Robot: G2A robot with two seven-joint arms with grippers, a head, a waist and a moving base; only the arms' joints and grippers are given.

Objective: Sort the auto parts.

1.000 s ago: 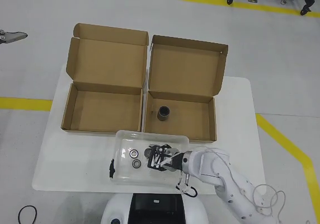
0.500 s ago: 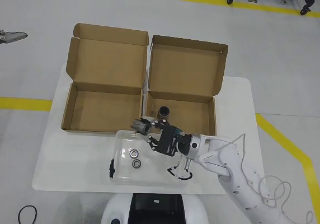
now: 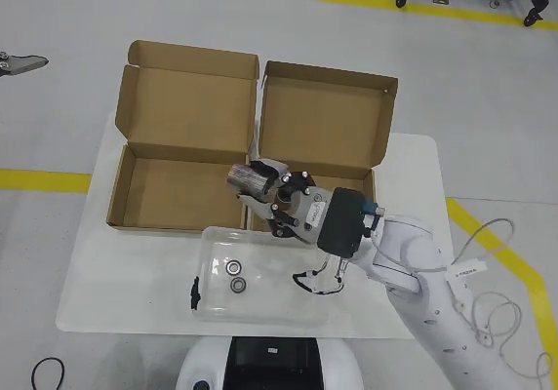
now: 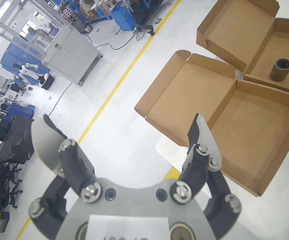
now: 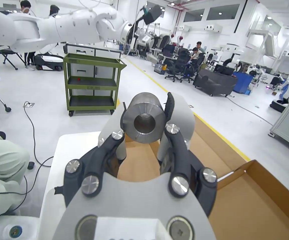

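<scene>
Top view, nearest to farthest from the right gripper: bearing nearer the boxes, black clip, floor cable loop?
From the right gripper holding the metal sleeve:
1. Bearing nearer the boxes, in the tray.
2. Black clip, tray's edge.
3. Cable loop, on the floor.

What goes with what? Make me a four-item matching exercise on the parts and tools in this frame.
Things:
1. silver hollow metal cylinder
2. dark short metal sleeve
3. pair of small metal ring bearings
4. left tool

States:
A. lying in the clear plastic tray
B. open, holding nothing
C. clamped in the right tool
D. standing upright in a brown cardboard box

Pairs: 1-C, 2-D, 3-A, 4-B
</scene>
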